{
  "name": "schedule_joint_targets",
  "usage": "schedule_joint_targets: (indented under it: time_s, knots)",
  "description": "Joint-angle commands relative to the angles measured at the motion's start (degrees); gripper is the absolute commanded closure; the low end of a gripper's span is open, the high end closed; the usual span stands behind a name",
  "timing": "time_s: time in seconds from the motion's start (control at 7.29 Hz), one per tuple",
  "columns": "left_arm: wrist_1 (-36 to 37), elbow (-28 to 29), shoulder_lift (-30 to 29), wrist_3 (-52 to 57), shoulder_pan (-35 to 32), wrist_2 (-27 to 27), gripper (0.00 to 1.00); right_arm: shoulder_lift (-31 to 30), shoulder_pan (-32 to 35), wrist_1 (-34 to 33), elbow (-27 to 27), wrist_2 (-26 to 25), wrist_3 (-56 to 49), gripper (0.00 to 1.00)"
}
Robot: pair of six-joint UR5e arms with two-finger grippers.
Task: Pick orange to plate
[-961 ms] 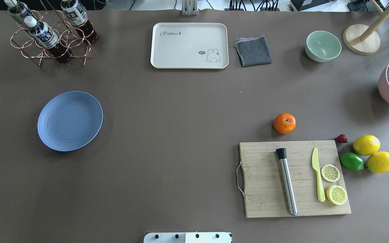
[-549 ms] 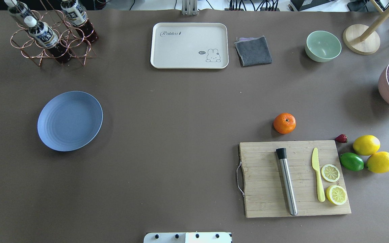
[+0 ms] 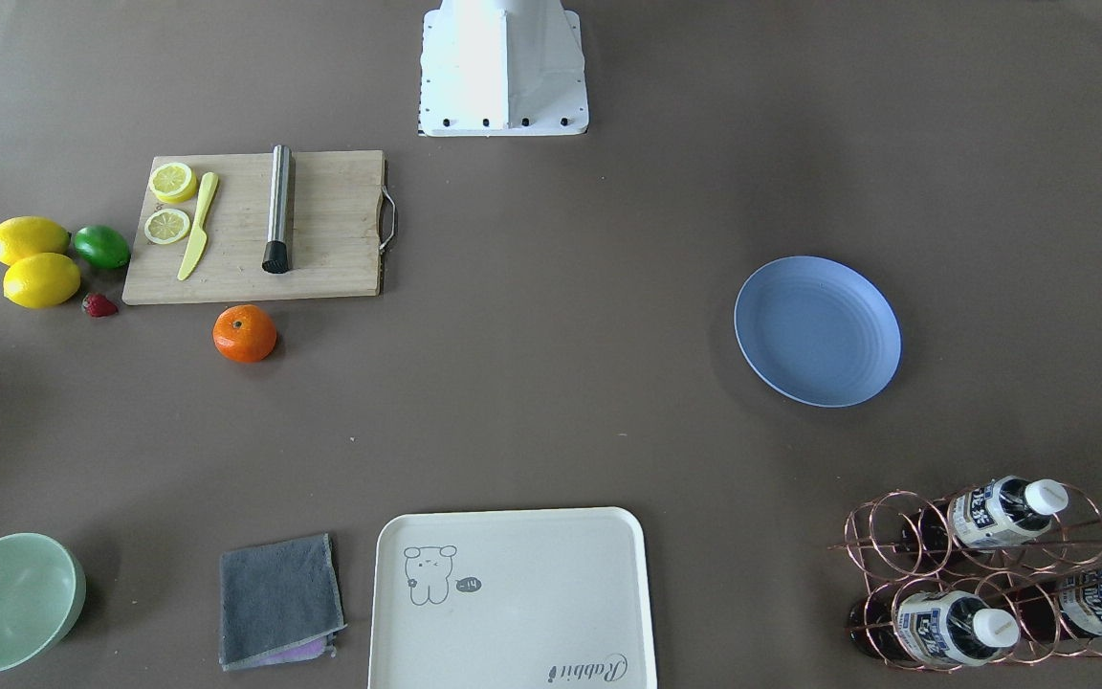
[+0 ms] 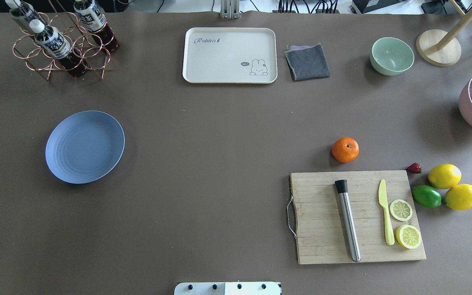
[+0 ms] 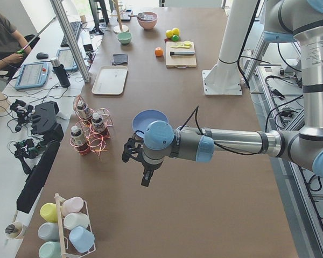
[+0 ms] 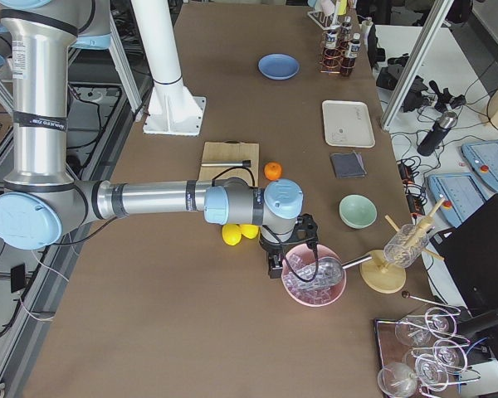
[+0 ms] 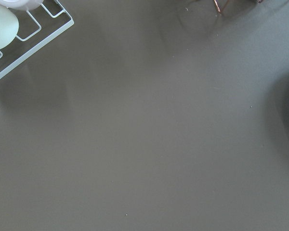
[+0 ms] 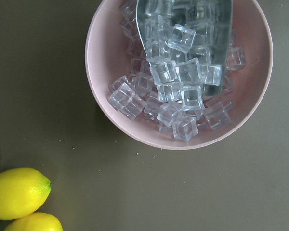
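Observation:
The orange (image 4: 345,149) sits on the brown table just beyond the cutting board (image 4: 359,216), on my right side; it also shows in the front view as the orange (image 3: 245,333). Far across on my left lies the blue plate (image 4: 85,146), bare. Neither gripper appears in the overhead or front views. My left gripper (image 5: 133,155) hangs over the table beside the plate (image 5: 149,119), toward the left end. My right gripper (image 6: 275,257) hovers by the pink ice bowl (image 6: 314,275), past the lemons from the orange (image 6: 272,171). I cannot tell whether either is open or shut.
The board carries a steel muddler (image 4: 347,219), a yellow knife (image 4: 385,213) and two lemon slices. Two lemons (image 4: 444,175), a lime (image 4: 426,196) and a strawberry lie right of it. At the back stand a cream tray (image 4: 230,55), grey cloth (image 4: 307,61), green bowl (image 4: 391,55) and bottle rack (image 4: 62,41).

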Motion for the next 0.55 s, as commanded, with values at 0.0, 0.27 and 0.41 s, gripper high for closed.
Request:
schedule_joint_targets:
  time_s: [0.0, 0.27, 0.41]
  knots:
    - [-3.06, -0.61, 0.15, -7.47, 2.64, -0.03, 0.03, -0.53, 0.09, 0.0, 0.49, -0.1, -0.1, 0.0]
    - [-6.38, -0.79, -2.47, -16.91, 11.74, 0.49, 0.03, -1.06, 0.09, 0.0, 0.93, 0.51, 0.07, 0.0]
    - [-9.88, -0.61, -3.97, -24.37, 16.67, 0.93, 0.03, -1.41, 0.0, 0.0, 1.63, 0.6, 0.16, 0.0]
